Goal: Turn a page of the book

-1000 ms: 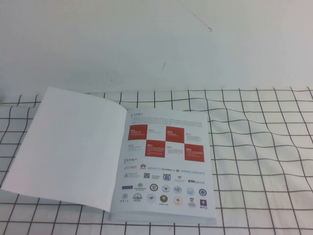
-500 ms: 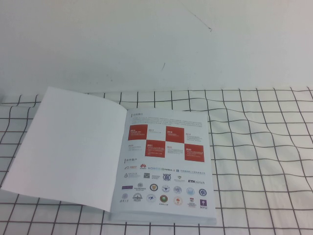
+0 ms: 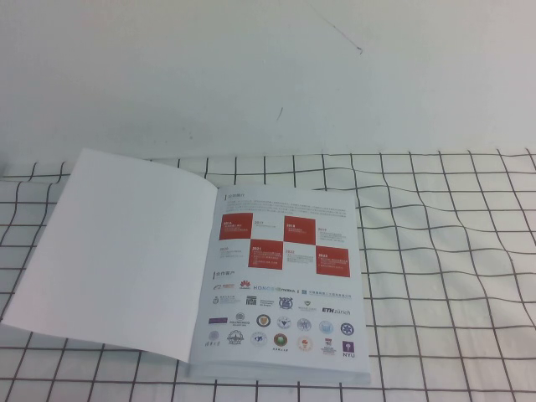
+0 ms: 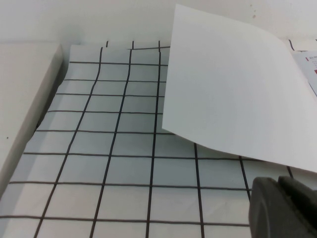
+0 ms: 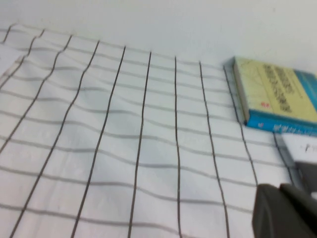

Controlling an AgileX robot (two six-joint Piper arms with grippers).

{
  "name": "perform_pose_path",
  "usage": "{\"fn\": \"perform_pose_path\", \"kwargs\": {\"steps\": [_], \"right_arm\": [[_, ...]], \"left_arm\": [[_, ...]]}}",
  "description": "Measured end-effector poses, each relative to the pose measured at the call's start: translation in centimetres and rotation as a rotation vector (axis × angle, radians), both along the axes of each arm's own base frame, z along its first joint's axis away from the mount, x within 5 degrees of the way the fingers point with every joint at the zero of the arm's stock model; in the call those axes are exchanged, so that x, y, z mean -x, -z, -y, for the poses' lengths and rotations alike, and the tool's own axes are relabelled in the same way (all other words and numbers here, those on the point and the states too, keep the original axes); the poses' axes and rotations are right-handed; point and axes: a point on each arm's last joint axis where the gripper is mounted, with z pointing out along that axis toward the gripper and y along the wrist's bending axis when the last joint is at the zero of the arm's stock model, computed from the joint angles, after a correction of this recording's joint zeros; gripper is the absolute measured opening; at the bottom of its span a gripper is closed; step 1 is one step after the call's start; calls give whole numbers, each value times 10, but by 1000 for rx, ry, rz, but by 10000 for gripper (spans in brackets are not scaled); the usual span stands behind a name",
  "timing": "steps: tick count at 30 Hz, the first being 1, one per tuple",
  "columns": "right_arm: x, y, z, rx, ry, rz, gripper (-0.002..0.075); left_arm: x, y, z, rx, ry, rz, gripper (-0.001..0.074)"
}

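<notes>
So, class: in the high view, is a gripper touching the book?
No: the book lies open on the checked cloth with no gripper in that view.

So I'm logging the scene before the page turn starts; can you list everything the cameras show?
book: one, white glossy, lying open on the cloth, near the table's front edge.
page: one, white with red squares above rows of logos, lying flat as the open book's right side.
blank sheet: one, plain white, the open book's left side, its outer edge lifted off the cloth.
checked cloth: one, white with black grid lines, covering the table, rippled on the right.
second book: one, yellow-green cover with blue edge, closed, on the cloth, right wrist view only.
left gripper: one, dark, well above the cloth beside the blank sheet.
right gripper: one, dark, shut, over bare cloth, holding nothing.
</notes>
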Motion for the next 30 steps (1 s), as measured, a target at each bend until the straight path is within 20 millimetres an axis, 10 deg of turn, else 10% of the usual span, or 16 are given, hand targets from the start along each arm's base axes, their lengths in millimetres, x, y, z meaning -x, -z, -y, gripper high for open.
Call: {"fn": "perform_pose_path", "kwargs": {"steps": [17, 30], "right_arm": [[6, -71, -2, 51, -15, 802, -2], [16, -90, -3, -68, -43, 984, -2]], "left_arm": [[7, -67, 0, 15, 0, 771, -2], [11, -92, -1, 193, 1, 638, -2]]}}
